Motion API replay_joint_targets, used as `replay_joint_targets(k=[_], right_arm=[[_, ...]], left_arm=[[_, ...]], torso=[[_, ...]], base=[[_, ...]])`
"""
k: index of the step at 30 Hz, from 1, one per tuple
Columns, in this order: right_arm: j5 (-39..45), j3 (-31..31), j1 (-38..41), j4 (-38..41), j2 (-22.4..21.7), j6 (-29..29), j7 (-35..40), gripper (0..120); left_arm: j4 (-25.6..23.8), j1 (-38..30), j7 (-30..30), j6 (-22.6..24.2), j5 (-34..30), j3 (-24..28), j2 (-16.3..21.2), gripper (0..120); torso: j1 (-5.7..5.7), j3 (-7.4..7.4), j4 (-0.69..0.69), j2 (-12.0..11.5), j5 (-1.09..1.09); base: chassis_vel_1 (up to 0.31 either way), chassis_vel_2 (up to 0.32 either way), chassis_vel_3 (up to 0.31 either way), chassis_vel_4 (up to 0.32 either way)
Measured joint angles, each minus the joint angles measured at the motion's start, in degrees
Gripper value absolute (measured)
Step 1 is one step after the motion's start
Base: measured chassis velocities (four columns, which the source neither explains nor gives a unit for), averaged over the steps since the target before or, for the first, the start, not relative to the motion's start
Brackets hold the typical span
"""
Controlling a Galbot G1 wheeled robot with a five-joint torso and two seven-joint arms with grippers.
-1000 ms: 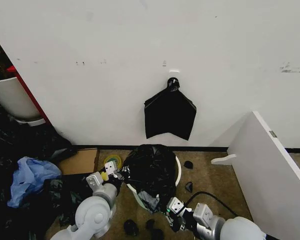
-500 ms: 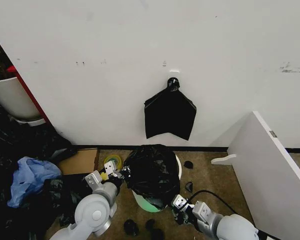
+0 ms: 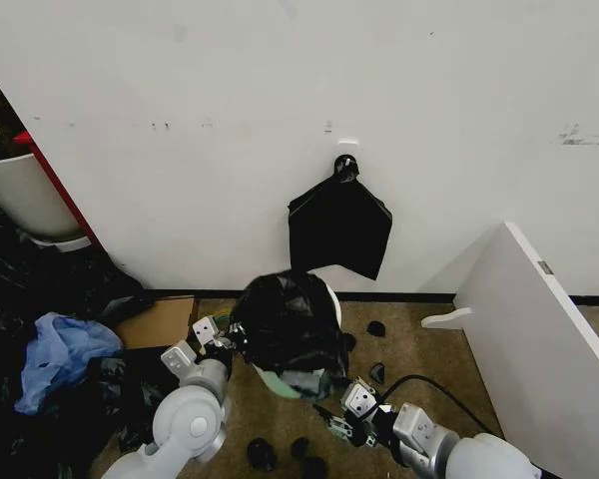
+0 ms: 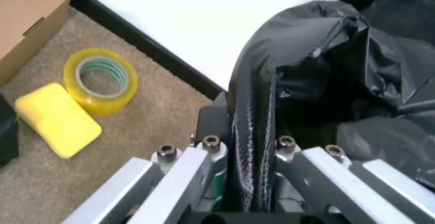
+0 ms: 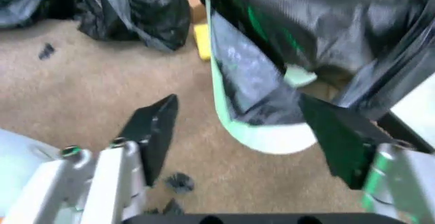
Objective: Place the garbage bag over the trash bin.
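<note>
The garbage bag [image 3: 285, 329], glossy black and crinkled, is draped over the trash bin [image 3: 270, 379], which leans to the left against the wall. Only the bin's pale lower wall under the bag's hem and its white rim at the right show. My left gripper [image 3: 223, 339] is at the bag's left side, shut on a fold of the garbage bag [image 4: 253, 132]. My right gripper [image 3: 341, 417] hovers low at the bin's front right, open. Its dark fingers [image 5: 155, 130] are spread on either side of the bin's pale wall [image 5: 268, 132] without touching it.
A flat black pack [image 3: 339, 230] hangs on the wall behind. A white board [image 3: 539, 329] leans at the right. A blue bag [image 3: 55, 354], dark bags and a cardboard box [image 3: 160, 321] crowd the left. Yellow tape [image 4: 102, 79] and a yellow sponge [image 4: 58, 127] lie by my left gripper.
The bagged bin has tipped and shifted left and up, pulled by my left gripper. The right gripper stays low beside it.
</note>
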Motion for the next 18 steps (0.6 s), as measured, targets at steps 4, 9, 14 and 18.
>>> replay_joint_targets(k=[4,9,14,18], right_arm=[[1.0,0.9,-1.1,1.5,0.1,1.7,-0.4,86],[6.0,1.7,0.0,1.9,1.0,2.1,3.1,99],[11.1,3.2,1.3,1.9,1.2,0.0,7.8,98],[12.8,4.4,1.4,1.6,1.0,-0.2,9.1,97]], left_arm=[[0.2,-0.1,0.0,-0.1,0.0,-0.1,0.1,4],[0.1,0.2,0.1,-0.1,0.1,-0.1,0.3,4],[0.0,0.5,0.4,-0.1,0.5,0.0,0.3,4],[0.0,0.6,0.5,-0.1,0.9,0.1,0.2,4]], torso=[[0.00,0.00,0.00,0.0,0.00],[0.00,0.00,0.00,0.0,0.01],[0.00,0.00,0.00,0.0,0.01],[0.00,0.00,0.00,0.0,0.00]], base=[[0.000,0.000,0.000,0.000],[0.000,0.000,0.000,0.000],[0.000,0.000,0.000,0.000],[0.000,0.000,0.000,0.000]])
